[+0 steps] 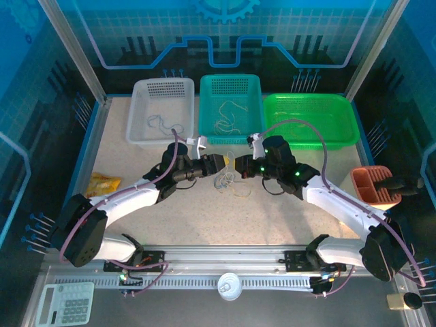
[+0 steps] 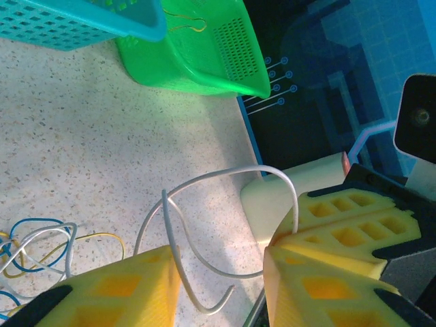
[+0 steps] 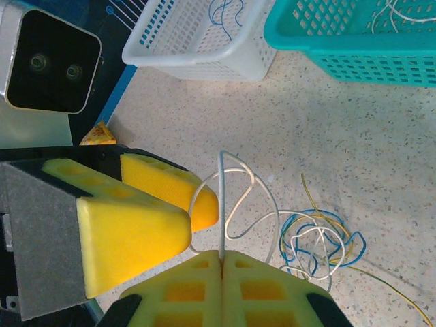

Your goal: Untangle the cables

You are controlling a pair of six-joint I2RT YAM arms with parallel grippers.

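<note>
1. We find the right gripper (image 3: 221, 262) clamped tight on a white cable (image 3: 221, 204), the strand pinched at the seam of its pads
2. We note the left gripper (image 2: 218, 272) just beside it, fingers (image 2: 116, 289) apart, with the same white loop passing through the gap and the pads not closed on it
3. The cables (image 1: 228, 182) lie in a small blue, white and yellow tangle on the speckled table (image 1: 136, 157), by the meeting grippers, just in front of the teal basket (image 1: 230, 87)
4. Loose strands lie inside the teal basket and the white basket (image 1: 163, 87)
</note>
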